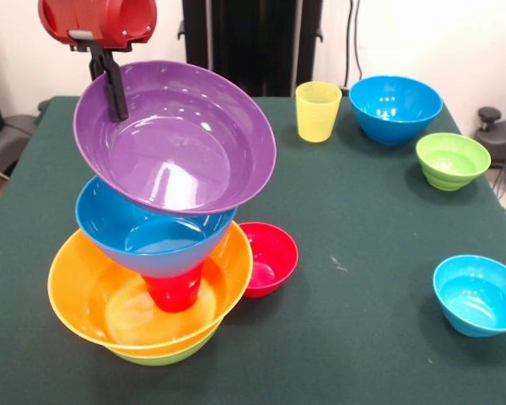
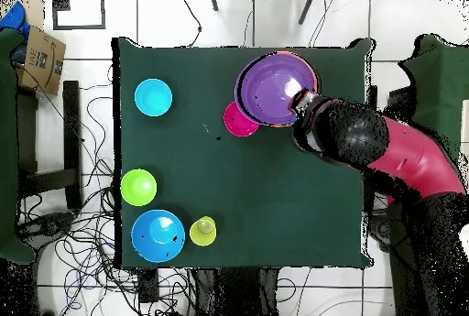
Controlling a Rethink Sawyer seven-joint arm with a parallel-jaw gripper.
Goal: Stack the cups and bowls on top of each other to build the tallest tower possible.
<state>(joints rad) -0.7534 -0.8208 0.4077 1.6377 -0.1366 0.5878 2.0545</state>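
Green table (image 1: 371,219) | your gripper (image 1: 114,89) pinches the purple bowl (image 1: 175,139) rim, fingers closed on it | bowl tilted atop blue bowl (image 1: 143,240), red cup (image 1: 174,291), orange bowl (image 1: 101,308).

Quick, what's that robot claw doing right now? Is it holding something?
Gripper: closed on the rim of the purple bowl, holding it tilted on top of the tower.

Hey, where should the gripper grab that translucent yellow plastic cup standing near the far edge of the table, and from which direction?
Probably by its rim wall, coming straight down from above. The translucent yellow plastic cup stands upright with its open mouth up, so one finger can go inside and one outside. Its walls taper downward, making a side grasp likelier to slip. It stands apart from the large blue plastic bowl beside it, leaving room.
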